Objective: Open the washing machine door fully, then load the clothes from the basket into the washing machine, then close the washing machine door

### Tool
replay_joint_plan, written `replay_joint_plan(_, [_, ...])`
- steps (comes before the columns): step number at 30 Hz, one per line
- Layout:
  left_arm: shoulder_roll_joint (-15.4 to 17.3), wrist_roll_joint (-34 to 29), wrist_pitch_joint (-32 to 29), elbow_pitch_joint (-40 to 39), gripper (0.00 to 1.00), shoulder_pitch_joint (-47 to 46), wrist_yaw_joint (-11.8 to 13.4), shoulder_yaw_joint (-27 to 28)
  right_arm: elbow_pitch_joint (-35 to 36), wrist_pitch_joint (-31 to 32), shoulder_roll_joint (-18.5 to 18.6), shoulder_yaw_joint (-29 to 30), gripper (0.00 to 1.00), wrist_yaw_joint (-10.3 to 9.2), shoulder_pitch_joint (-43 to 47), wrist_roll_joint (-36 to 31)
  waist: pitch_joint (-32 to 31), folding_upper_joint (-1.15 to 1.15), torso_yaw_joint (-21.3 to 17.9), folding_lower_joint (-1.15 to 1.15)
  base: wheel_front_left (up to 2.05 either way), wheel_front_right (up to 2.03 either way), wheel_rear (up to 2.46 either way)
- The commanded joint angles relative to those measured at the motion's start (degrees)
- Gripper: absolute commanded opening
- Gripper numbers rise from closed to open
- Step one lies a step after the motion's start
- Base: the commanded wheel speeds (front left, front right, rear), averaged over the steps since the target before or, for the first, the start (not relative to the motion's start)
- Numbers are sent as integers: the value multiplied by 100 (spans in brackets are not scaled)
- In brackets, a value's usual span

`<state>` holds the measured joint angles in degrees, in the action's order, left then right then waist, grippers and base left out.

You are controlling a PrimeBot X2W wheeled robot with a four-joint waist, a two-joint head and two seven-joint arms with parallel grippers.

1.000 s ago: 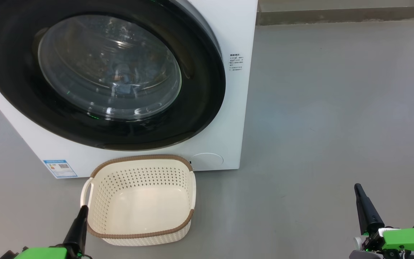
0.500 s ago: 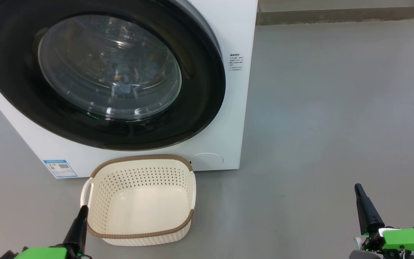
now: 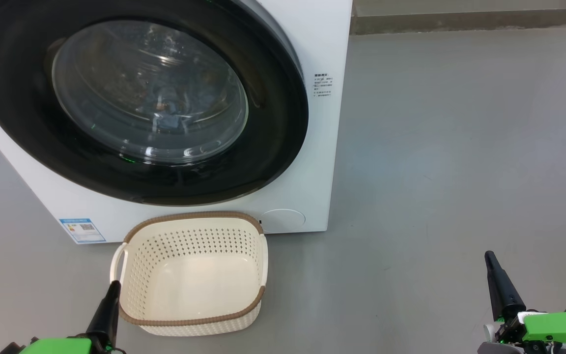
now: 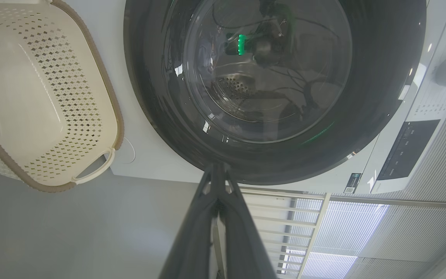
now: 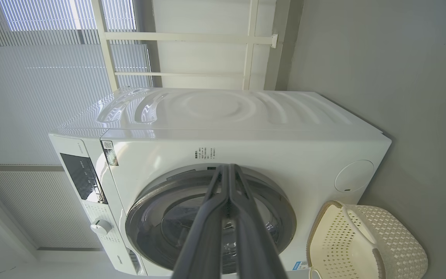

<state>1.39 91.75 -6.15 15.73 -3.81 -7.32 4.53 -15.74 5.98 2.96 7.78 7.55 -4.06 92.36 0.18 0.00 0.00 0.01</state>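
Grippers: the left gripper sits at the lower left of the head view with its two dark fingers pressed together along their length, pinching nothing. Its tip lines up with the near left corner of the basket, but the left wrist view shows the same closed left gripper in open air, apart from the basket and pointing at the lower edge of the washing machine door. The right gripper sits at the lower right over the grey floor, well apart from the machine and the basket, its fingers likewise pressed together and holding nothing. In the right wrist view the right gripper points toward the upper rim of the door. The washing machine door lies closed against the front of the washing machine. A bluish patch shows behind the glass window; whether it is fabric cannot be told. The basket stands upright on the floor just before the machine, below the door, its perforated cream walls and brown rim in plain sight.
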Motion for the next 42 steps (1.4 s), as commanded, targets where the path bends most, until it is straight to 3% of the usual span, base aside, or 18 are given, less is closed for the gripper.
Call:
replay_joint_plan(1, [149, 43, -33, -168, 0, -238, -17, 197, 172, 39, 6, -141, 0, -6, -211, -7, 0, 0, 0, -1, 0, 0, 0])
replay_joint_plan(42, [149, 43, -33, -168, 0, -238, -17, 197, 172, 47, -1, -131, 0, -6, -212, -16, 0, 0, 0, -1, 0, 0, 0])
